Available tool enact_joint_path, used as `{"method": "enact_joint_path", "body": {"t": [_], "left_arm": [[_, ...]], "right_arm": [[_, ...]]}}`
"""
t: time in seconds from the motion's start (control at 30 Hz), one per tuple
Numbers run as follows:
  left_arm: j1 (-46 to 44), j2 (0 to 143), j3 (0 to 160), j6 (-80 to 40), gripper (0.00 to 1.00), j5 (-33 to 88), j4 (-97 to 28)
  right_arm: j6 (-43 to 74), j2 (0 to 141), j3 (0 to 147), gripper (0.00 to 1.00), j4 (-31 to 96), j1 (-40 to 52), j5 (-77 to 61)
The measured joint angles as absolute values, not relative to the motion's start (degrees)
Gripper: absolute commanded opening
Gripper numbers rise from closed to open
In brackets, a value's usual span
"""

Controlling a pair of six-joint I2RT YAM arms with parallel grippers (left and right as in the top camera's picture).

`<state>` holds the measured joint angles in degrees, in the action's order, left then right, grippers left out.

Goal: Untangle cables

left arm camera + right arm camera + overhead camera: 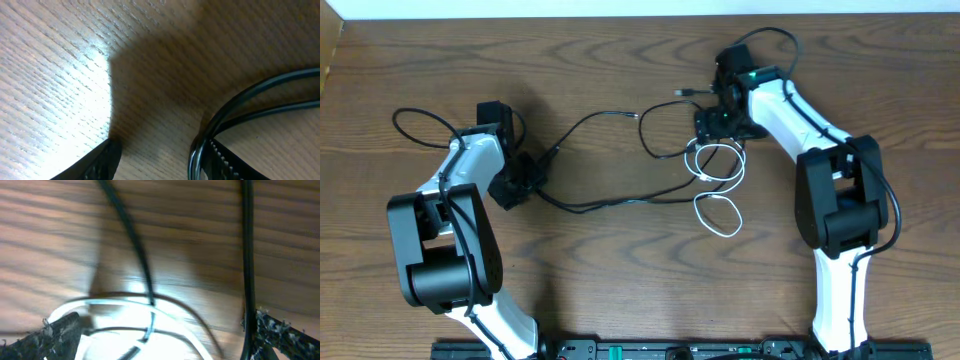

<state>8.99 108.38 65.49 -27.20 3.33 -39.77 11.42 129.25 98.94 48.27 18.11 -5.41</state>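
Observation:
The long black cable [620,201] runs across the table's middle from my left gripper [520,183] to the right arm. In the left wrist view, two of its strands [270,82] curve in and lie against the inner face of the right finger [225,160]. Bare wood shows between the left gripper's [160,148] parted fingers. The white cable [738,212] lies in loops just below my right gripper [718,128]. In the right wrist view, the right gripper [165,322] stands wide open over the white loops [115,300], and a black strand [135,240] crosses them.
A second black strand [247,255] runs straight along the right finger [280,330]. A small plug [682,92] lies left of the right wrist. A thicker arm wire [420,125] loops at the far left. The table's back edge [620,18] is near.

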Motion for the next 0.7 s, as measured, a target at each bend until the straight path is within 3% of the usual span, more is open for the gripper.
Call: {"method": "enact_joint_path", "body": {"t": [0.57,0.6,0.7], "left_arm": [[9.1,108.4,65.5,-27.2,0.63,4.0,-38.2],[9.2,108.4,65.5,-27.2,0.63,4.1,-38.1],[9.3,108.4,65.5,-27.2,0.63,4.2,-38.1]], "right_arm": [[12.2,129.5,98.7,0.98,39.5,36.1,-12.6],[12.2,129.5,98.7,0.95,39.2,37.0,-12.7],[12.5,129.7,98.6,0.73,37.5,40.6,-13.2]]}}
